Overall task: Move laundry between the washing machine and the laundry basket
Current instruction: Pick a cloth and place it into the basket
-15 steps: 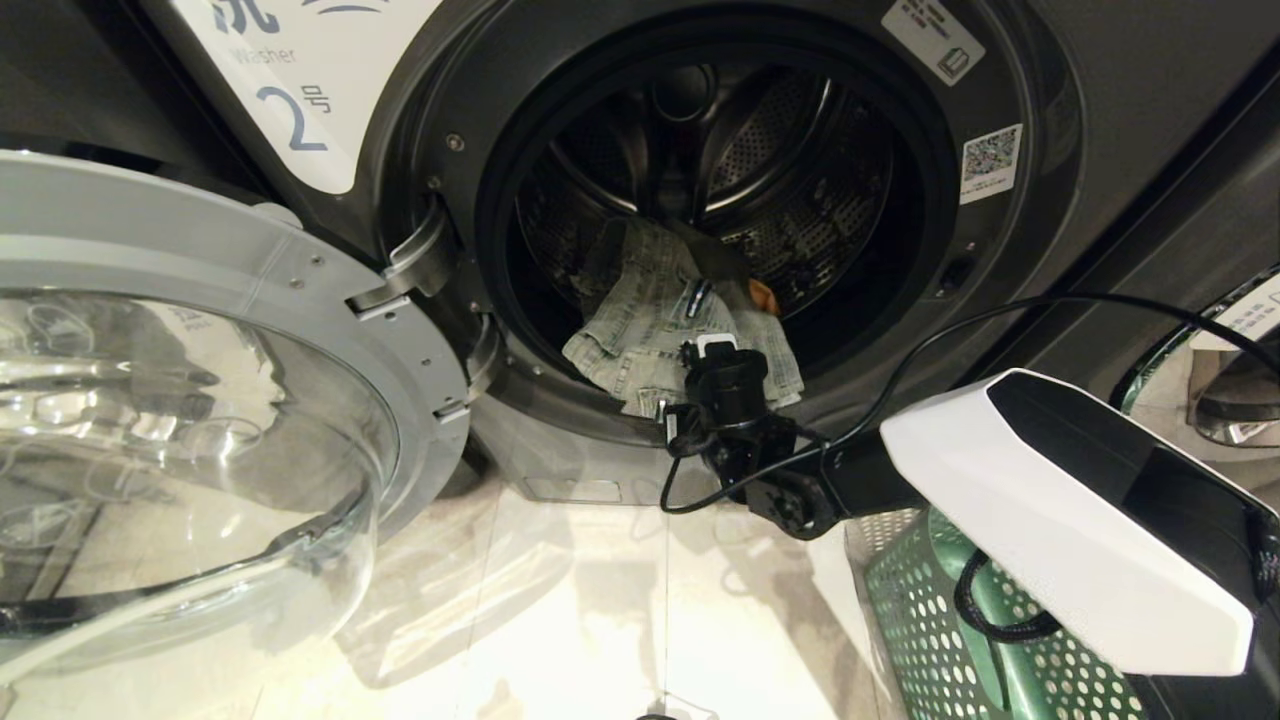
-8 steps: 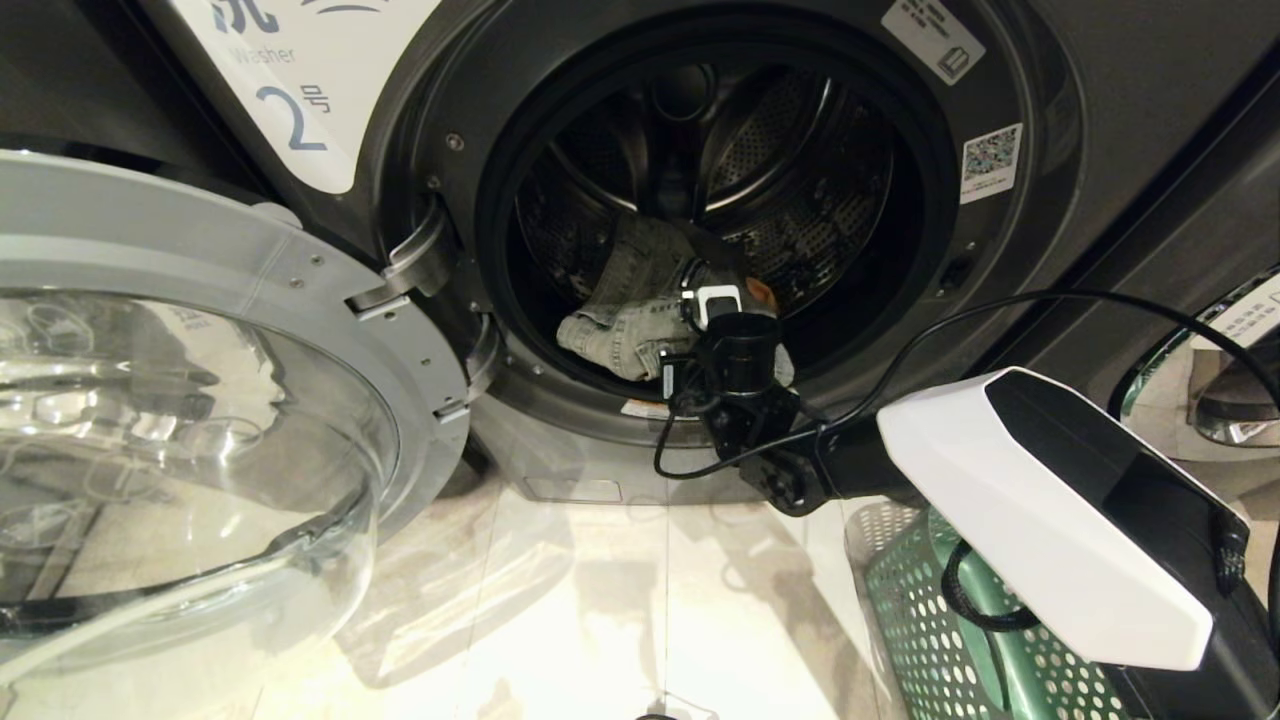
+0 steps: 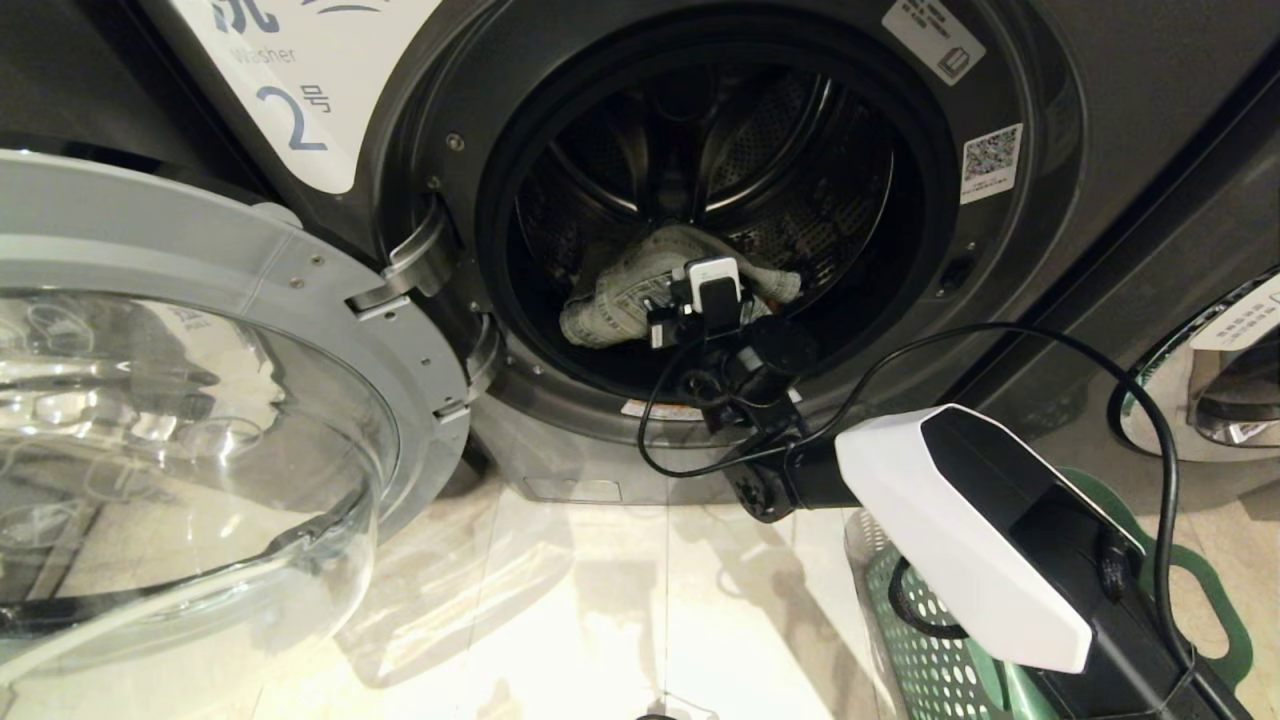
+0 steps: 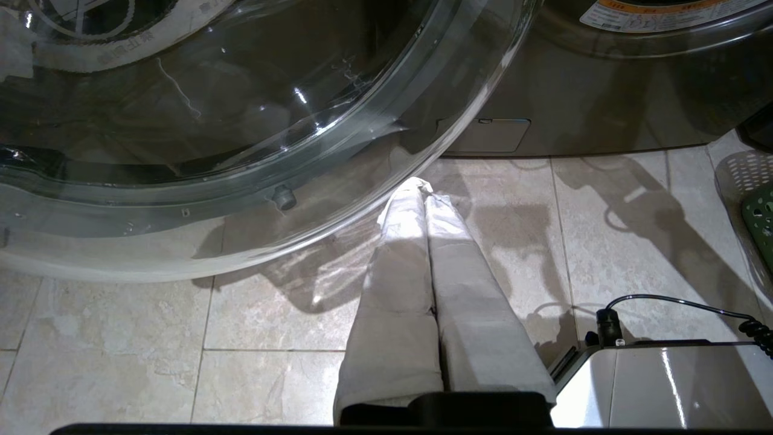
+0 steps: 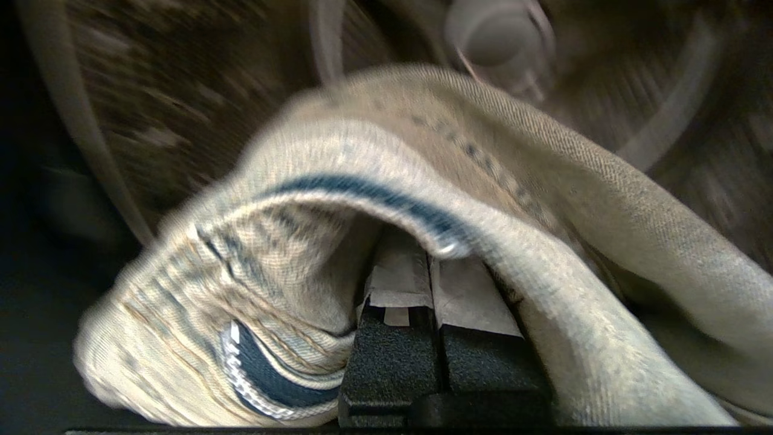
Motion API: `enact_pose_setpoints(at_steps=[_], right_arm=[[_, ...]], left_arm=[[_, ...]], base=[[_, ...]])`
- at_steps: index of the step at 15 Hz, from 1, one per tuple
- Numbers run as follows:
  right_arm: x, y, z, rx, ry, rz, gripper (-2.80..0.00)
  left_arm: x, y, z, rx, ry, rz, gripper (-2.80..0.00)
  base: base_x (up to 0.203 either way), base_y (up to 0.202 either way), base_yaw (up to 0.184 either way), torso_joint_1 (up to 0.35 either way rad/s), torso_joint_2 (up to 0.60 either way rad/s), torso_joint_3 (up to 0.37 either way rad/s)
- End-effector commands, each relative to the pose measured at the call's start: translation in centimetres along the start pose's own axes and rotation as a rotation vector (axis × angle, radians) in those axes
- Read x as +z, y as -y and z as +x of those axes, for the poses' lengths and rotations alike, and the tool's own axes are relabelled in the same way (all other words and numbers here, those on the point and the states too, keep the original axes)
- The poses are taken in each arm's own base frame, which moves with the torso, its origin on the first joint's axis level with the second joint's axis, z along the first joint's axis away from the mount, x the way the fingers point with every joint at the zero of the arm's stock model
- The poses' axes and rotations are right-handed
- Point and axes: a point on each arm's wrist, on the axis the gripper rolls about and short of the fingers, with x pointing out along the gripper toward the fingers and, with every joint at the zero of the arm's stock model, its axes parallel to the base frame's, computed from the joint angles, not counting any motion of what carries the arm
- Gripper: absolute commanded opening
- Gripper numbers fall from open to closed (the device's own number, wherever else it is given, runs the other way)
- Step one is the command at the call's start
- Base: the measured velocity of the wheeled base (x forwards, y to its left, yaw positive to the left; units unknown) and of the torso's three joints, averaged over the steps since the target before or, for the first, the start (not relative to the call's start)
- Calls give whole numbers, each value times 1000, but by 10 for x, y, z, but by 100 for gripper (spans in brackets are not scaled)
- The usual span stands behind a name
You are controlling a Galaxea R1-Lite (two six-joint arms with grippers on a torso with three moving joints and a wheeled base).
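Washer point(image 3: 1000, 60): one, door open.
Jeans point(image 3: 625, 290): one pair, inside washer drum.
Right gripper point(image 5: 430, 266): clamped on jeans.
Left gripper point(image 4: 423, 199): closed, empty, below washer door.
Basket point(image 3: 930, 660): one, right of washer.

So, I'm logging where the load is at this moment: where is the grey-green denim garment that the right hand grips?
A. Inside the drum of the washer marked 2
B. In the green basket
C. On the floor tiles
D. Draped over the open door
A: the right hand, shut on the denim garment, reaches through the opening of the washer marked 2, into its drum.
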Motion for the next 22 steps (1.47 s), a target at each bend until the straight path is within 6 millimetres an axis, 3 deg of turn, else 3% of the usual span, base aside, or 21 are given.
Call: enact_pose_setpoints(at_steps=[1,5,9,12,14,18,20,22], right_arm=[[-14,9,-1,52,29,-27,-280],[-2,32,9,13,70,-32,-280],[11,40,16,-16,64,-35,-280],[12,51,25,-69,-130,-23,-280],[1,60,25,-129,-362,12,-280],[-18,56,3,-401,-764,99,-280],[-9,55,-4,-474,-853,142,-280],[-2,48,-1,-456,-807,157,-280]], left_arm=[[0,0,0,0,-2,0,-280],[0,0,0,0,-2,0,-280],[0,0,0,0,-2,0,-280],[0,0,0,0,-2,0,-280],[0,0,0,0,-2,0,-280],[0,0,0,0,-2,0,-280],[0,0,0,0,-2,0,-280],[0,0,0,0,-2,0,-280]], base=[[0,0,0,0,0,0],[0,0,0,0,0,0],[0,0,0,0,0,0],[0,0,0,0,0,0],[0,0,0,0,0,0],[0,0,0,0,0,0],[0,0,0,0,0,0],[0,0,0,0,0,0]])
